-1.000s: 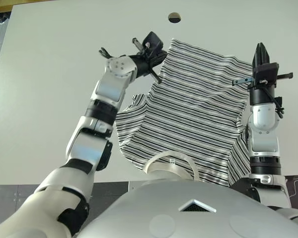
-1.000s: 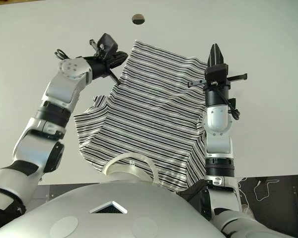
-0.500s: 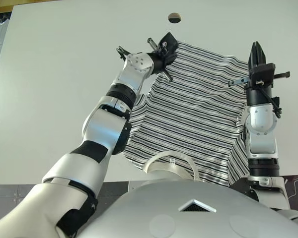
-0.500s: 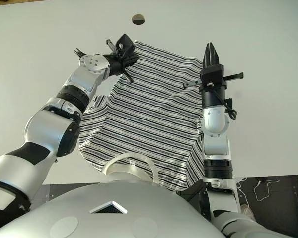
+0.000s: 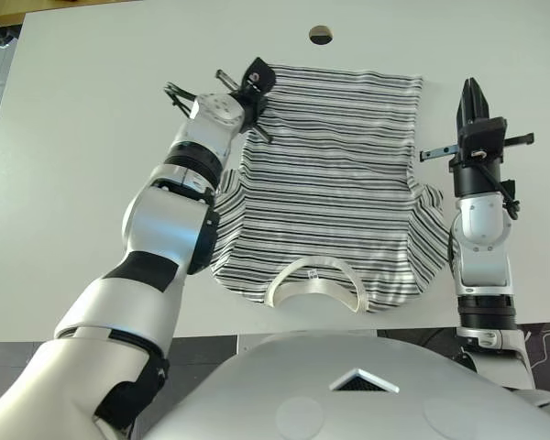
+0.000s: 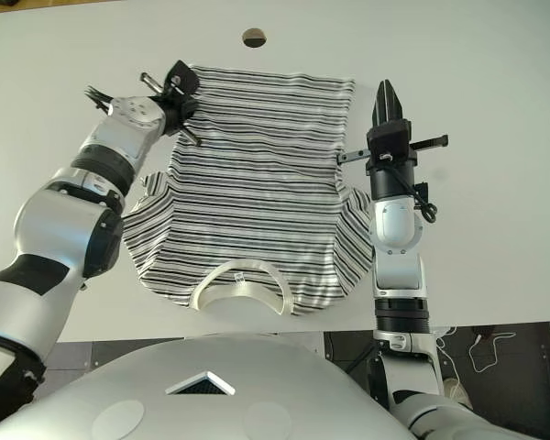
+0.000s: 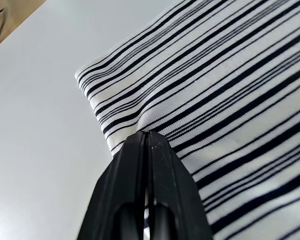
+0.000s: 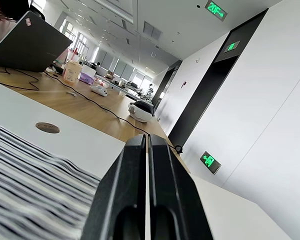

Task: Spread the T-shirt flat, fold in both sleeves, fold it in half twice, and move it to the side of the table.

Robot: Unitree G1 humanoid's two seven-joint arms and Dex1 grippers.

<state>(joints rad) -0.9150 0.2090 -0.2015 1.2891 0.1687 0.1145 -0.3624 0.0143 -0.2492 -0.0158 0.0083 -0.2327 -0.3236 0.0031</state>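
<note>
**Striped shirt lies open, one corner pinched**

The T-shirt (image 5: 330, 174) lies face-up on the white table (image 5: 92, 183), collar (image 5: 313, 280) toward the robot and hem at the far side. The body is nearly flat. Both sleeves bunch a little at the sides, the left sleeve (image 5: 227, 188) more rumpled than the right sleeve (image 5: 431, 197).

It looks like thin, soft knit: light, limp, apt to wrinkle and drag rather than slide as a sheet. I'd take it by edges and corners, at a sleeve cuff or shoulder seam, never mid-panel.

The left gripper (image 7: 146, 134) sits at the far-left hem corner, its fingers pressed together on the cloth, a small pucker at the tips suggesting a pinch of fabric. The right gripper (image 5: 470, 90) points level toward the far side just beside the shirt's right edge, fingers together with nothing between them.

A round cable hole (image 5: 322, 35) sits just beyond the hem. The right forearm stands close to the right sleeve and could crowd that fold.
</note>
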